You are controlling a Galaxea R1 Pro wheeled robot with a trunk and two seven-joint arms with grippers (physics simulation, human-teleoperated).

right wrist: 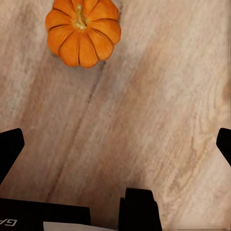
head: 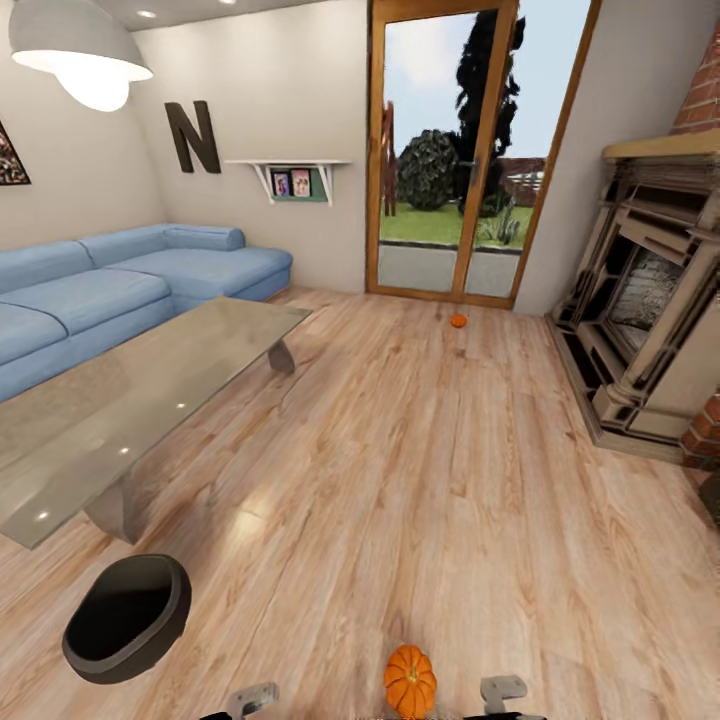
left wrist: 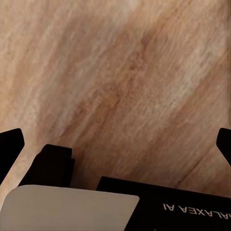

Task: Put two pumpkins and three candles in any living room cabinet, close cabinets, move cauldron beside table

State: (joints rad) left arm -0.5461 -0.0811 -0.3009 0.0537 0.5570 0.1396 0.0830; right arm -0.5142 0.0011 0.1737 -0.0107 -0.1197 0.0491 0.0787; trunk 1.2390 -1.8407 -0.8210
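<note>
Head view of a living room. A small orange ribbed pumpkin (head: 410,680) sits on the light wood plank floor (head: 420,470) at 6 o'clock, between the two arm tips. A second small orange pumpkin (head: 458,320) lies far off at 12 o'clock, near the glazed wooden door (head: 450,150). The matte black wide-mouthed cauldron (head: 128,617) rests at 8 o'clock, just beside the glass-topped bench (head: 130,400). The left end effector (left wrist: 115,139) and right end effector (right wrist: 115,139) are both released, fingers spread over bare floor, grasping nothing; the near pumpkin (right wrist: 83,31) lies ahead of the right one.
</note>
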